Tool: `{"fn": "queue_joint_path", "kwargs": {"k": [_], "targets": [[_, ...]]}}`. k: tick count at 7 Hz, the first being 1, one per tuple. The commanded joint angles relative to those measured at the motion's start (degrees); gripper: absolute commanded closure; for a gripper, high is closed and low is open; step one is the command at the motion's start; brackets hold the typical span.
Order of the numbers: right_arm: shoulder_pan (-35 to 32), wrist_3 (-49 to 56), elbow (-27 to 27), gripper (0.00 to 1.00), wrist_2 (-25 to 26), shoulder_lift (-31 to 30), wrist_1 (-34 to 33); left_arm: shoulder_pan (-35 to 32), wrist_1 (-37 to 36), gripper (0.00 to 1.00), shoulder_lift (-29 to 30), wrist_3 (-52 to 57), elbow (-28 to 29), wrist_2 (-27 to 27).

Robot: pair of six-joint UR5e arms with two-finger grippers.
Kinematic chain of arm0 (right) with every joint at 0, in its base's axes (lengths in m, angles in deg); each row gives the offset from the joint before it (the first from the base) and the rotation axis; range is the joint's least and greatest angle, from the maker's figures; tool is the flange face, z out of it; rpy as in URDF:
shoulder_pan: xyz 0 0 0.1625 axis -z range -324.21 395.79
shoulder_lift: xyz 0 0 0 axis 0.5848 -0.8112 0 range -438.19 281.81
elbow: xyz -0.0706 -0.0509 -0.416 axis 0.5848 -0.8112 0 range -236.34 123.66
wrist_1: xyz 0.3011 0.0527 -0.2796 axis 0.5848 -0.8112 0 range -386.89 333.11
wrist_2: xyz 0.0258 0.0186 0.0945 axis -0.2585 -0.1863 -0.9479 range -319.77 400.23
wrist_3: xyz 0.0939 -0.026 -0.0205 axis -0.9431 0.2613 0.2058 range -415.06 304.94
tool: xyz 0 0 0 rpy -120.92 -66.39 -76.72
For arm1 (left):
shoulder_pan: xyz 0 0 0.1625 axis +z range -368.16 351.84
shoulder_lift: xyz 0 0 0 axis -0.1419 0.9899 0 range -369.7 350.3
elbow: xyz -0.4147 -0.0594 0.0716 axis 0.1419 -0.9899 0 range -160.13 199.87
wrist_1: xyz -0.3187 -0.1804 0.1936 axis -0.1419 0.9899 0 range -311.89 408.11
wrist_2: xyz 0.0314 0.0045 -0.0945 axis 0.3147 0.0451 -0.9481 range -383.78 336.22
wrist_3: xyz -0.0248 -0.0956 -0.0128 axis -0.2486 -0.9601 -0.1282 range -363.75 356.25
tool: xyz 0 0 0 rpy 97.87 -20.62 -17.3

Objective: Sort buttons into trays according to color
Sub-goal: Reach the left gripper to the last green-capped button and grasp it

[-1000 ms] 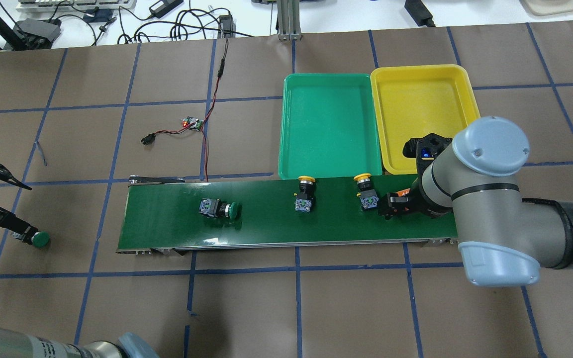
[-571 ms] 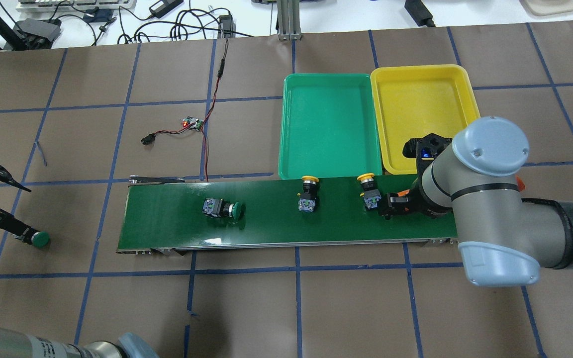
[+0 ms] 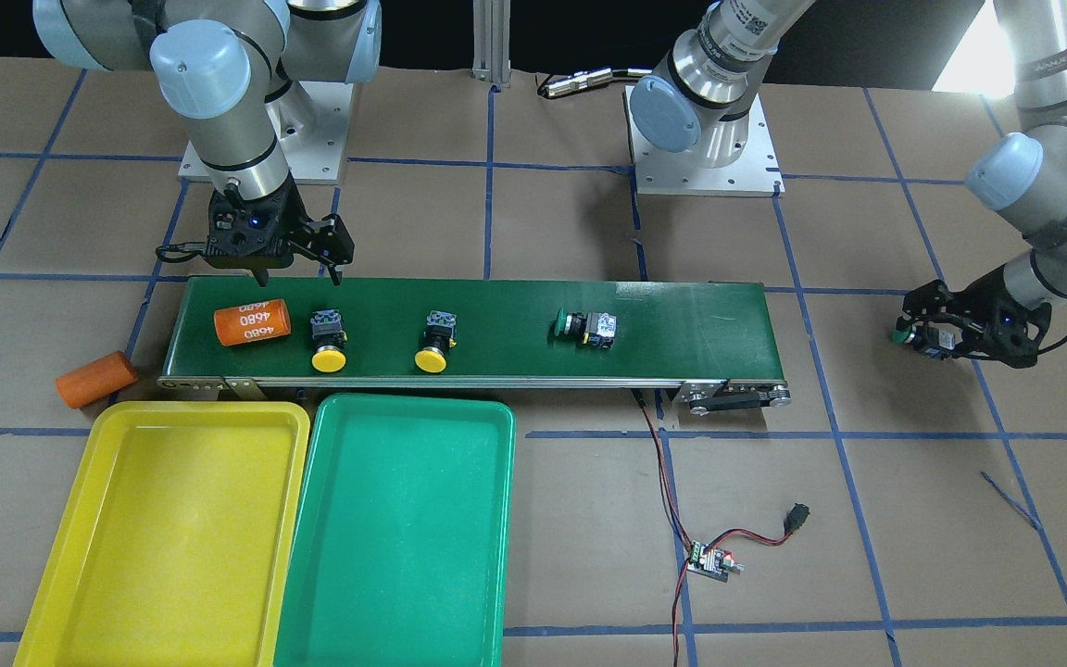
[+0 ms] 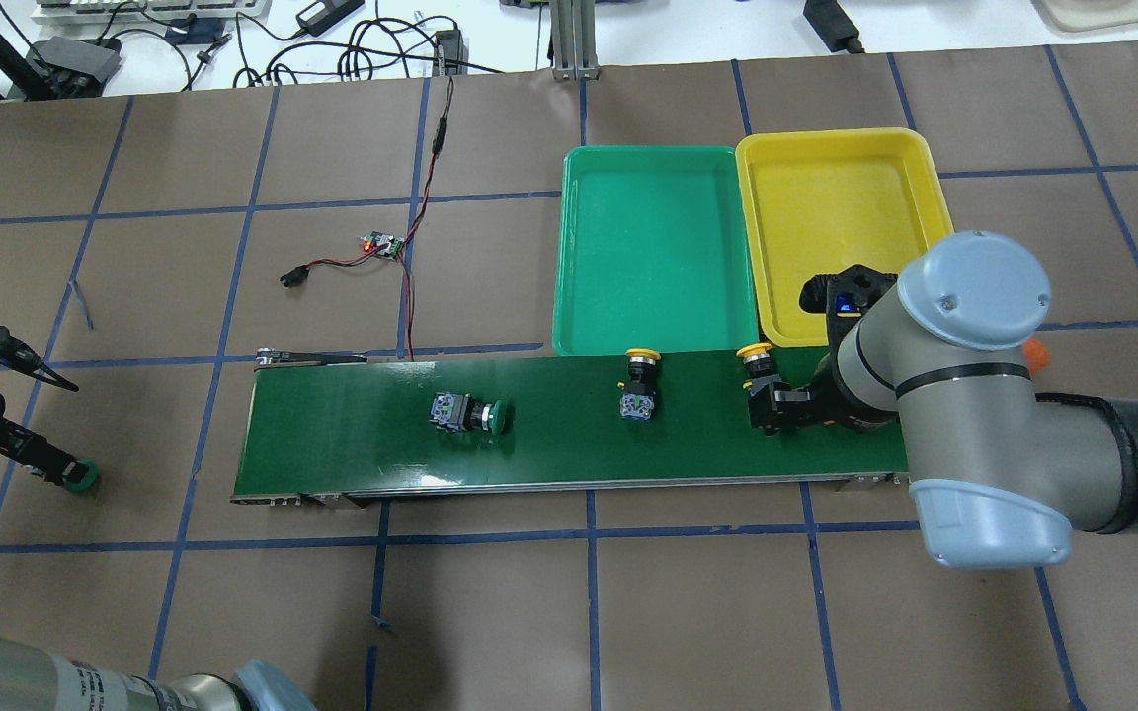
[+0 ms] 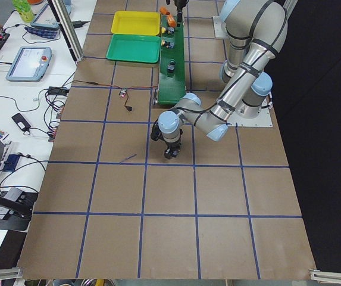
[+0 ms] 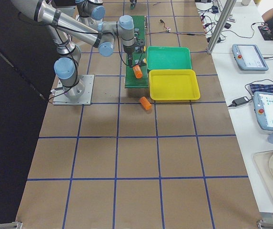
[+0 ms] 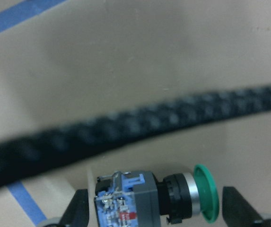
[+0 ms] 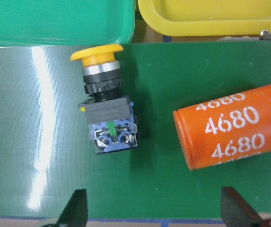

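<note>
Two yellow-capped buttons (image 3: 329, 343) (image 3: 434, 343) and one green-capped button (image 3: 586, 325) lie on their sides on the belt. My right gripper (image 3: 297, 269) hangs open above the belt's end. In its wrist view the nearer yellow button (image 8: 104, 109) lies between and ahead of the fingers. Another green button (image 7: 154, 201) lies on the brown table, and my left gripper (image 4: 60, 472) stands open astride it, one finger at each end. The green tray (image 3: 404, 556) and the yellow tray (image 3: 172, 537) sit side by side beside the belt, nothing in them.
An orange cylinder printed 4680 (image 8: 234, 125) lies on the dark green conveyor belt (image 3: 682, 324) beside the yellow button. A second orange cylinder (image 3: 96, 378) rests on the table off the belt's end. A small circuit board with wires (image 3: 711, 560) lies near the belt.
The belt has carried the three buttons toward the right arm's end. My left gripper has come down over the green button on the table. The right arm has stayed put.
</note>
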Motion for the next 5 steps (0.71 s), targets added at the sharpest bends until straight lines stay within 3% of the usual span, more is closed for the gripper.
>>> {"fn": "queue_joint_path", "kwargs": {"k": [1,2,3,4,5], "targets": [[0.0,0.23,-0.4,0.0,0.06,1.11,-0.51,0.0,0.06,0.0,0.63,-1.69,-0.09,-0.07],[0.0,0.66,-0.48,0.0,0.06,2.16,-2.78,0.0,-0.12,0.46,0.37,-1.35,0.0,0.1],[0.0,0.76,-0.49,0.0,0.06,2.87,-3.85,0.0,0.58,0.86,-0.59,-1.52,-0.09,0.28],[0.09,0.84,-0.57,0.0,0.06,3.22,-4.47,-0.43,4.59,1.0,-2.6,-4.3,1.04,0.28],[0.09,0.84,-0.57,0.0,0.06,3.31,-4.47,-1.74,9.76,1.0,-5.75,-12.77,2.01,-0.33]]}}
